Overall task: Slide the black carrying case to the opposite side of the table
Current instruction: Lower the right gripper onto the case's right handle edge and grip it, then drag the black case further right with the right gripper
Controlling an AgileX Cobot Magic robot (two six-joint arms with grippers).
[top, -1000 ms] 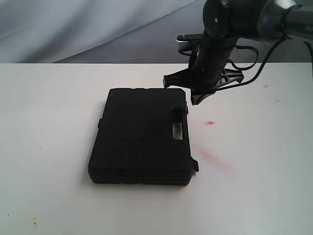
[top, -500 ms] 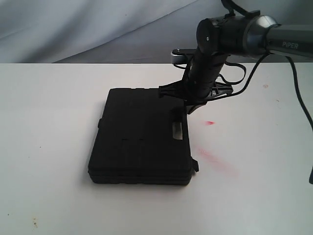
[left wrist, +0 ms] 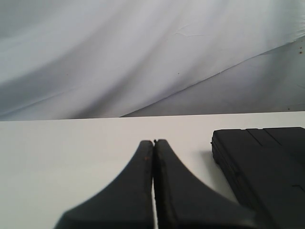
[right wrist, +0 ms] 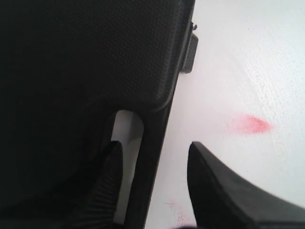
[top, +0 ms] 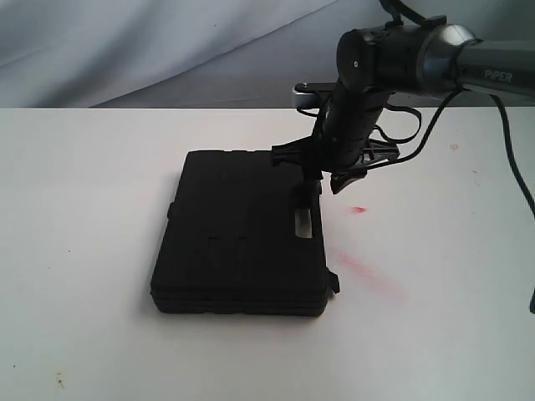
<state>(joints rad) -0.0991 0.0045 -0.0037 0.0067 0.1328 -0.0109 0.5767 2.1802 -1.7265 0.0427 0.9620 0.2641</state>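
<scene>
Lying flat on the table (top: 84, 251), the pebbled black rectangular case (top: 238, 234) is running 12-to-6, handle (top: 305, 219) facing 3 o'clock; right gripper (right wrist: 153, 162) is straddling it, jaws apart; left gripper (left wrist: 153, 143) is sitting closed, empty.

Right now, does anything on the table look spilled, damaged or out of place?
Only stains on the table: a small bright red smudge and a fainter red streak beside the black carrying case, odd against the white top. The case lies flat and closed, with no visible damage.

right gripper (top: 324, 183) lowered to straddle case handle (top: 314, 224)
</scene>
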